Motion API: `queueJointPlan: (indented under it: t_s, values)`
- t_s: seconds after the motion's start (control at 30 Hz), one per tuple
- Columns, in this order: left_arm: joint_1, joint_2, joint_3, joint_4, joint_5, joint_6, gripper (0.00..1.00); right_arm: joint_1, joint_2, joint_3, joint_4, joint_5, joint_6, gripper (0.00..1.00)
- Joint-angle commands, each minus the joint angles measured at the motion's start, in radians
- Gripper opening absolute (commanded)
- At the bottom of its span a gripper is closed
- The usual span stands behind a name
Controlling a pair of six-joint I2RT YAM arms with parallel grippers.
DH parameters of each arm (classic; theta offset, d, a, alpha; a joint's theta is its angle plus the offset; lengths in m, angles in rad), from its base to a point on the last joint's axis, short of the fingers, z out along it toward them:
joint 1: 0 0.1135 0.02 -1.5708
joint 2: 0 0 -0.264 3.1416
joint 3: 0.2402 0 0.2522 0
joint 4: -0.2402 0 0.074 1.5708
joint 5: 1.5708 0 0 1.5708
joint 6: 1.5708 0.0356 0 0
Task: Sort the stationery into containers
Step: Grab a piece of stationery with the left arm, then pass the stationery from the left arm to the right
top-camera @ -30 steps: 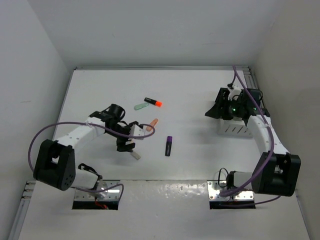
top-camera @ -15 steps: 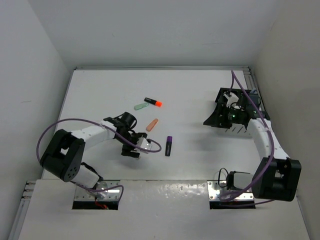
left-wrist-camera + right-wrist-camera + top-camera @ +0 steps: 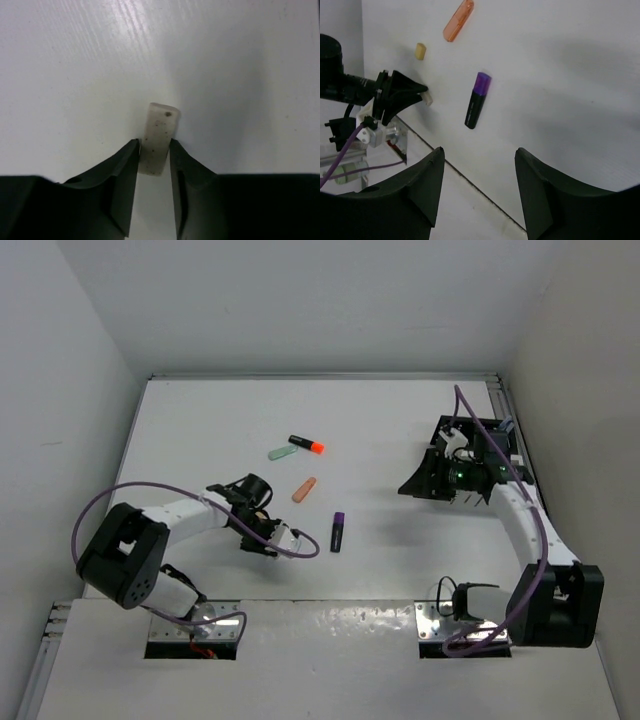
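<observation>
While your left gripper [image 3: 154, 150] presses its black fingers against both long sides of the small beige block eraser [image 3: 161, 131], its hold looks square enough to lift. The eraser lies flat on the white tabletop [image 3: 75, 75], just left of the stubby purple-and-black highlighter [image 3: 339, 531]. Your right gripper [image 3: 479, 152] hangs wide and empty well to the right, probably kept clear of this pick.

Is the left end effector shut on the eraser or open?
The left end effector is shut on the eraser: both fingers touch its sides in the left wrist view, no gap visible.
</observation>
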Motion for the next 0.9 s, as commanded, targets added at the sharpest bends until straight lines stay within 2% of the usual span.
queueJointPlan:
  t_s: [0.0,0.03,0.1,0.13,0.3,0.4,0.6,0.87]
  values:
    - [-0.002,-0.012,-0.029,0.084,-0.055,-0.025,0.35,0.056,-0.046,-0.02,0.086,-0.019,0.074,0.57]
    - [-0.002,-0.025,-0.005,0.09,-0.044,-0.085,0.26,0.106,-0.052,-0.029,0.101,-0.017,0.111,0.58]
    - [0.0,-0.069,0.035,0.116,0.008,-0.171,0.17,0.171,-0.052,-0.027,0.15,-0.01,0.152,0.59]
    - [-0.005,-0.101,0.087,0.13,0.026,-0.288,0.15,0.191,-0.046,-0.023,0.187,-0.007,0.198,0.6]
    - [-0.046,-0.158,0.259,0.217,0.108,-0.674,0.14,0.282,0.067,0.077,0.282,-0.045,0.368,0.68]
    - [-0.054,-0.169,0.327,0.247,0.12,-0.794,0.14,0.328,0.127,0.158,0.307,-0.06,0.424,0.69]
    - [-0.029,-0.161,0.376,0.268,0.168,-0.9,0.14,0.423,0.208,0.241,0.322,-0.054,0.415,0.68]
    - [-0.029,-0.143,0.408,0.279,0.24,-0.934,0.14,0.521,0.254,0.307,0.307,-0.03,0.355,0.68]
